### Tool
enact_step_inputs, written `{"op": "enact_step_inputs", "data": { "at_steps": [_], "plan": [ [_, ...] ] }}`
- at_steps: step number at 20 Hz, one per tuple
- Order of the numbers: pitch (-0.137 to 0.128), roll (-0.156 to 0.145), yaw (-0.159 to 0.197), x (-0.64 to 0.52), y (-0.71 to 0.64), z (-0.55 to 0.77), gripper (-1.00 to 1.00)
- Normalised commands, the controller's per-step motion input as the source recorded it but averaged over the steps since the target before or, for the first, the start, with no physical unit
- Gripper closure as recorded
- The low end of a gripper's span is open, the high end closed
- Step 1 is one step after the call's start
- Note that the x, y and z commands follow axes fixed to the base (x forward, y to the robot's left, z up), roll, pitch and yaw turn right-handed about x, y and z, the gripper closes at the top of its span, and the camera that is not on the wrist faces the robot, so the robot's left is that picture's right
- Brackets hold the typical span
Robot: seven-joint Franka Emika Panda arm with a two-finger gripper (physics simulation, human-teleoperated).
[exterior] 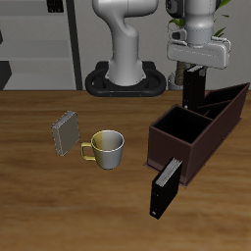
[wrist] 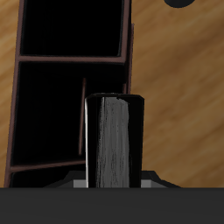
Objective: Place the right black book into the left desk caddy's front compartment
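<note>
My gripper is shut on a black book and holds it upright in the air above the left desk caddy, a long dark maroon open-topped box. The book hangs over the caddy's middle, behind the big square front compartment. In the wrist view the book stands up from between my gripper, with the caddy's dark sections below it. A second black book leans on the table at the caddy's front end.
A white mug with a yellow handle stands on the wooden table beside the caddy. A grey book stands just past the mug. The robot base is at the back.
</note>
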Motion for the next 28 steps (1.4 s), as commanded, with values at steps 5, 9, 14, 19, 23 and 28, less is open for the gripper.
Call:
{"op": "enact_step_inputs", "data": {
  "at_steps": [5, 9, 14, 19, 23, 28],
  "plan": [
    [-0.020, 0.023, 0.023, 0.08, 0.06, 0.06, 1.00],
    [-0.008, 0.007, 0.007, 0.09, -0.01, 0.03, 1.00],
    [0.010, -0.013, 0.008, 0.14, 0.01, -0.02, 1.00],
    [-0.004, -0.013, 0.024, 0.11, 0.00, 0.00, 1.00],
    [0.006, -0.019, 0.013, 0.11, -0.08, 0.00, 1.00],
    [0.020, -0.031, 0.006, 0.13, -0.06, -0.14, 1.00]
  ]
}}
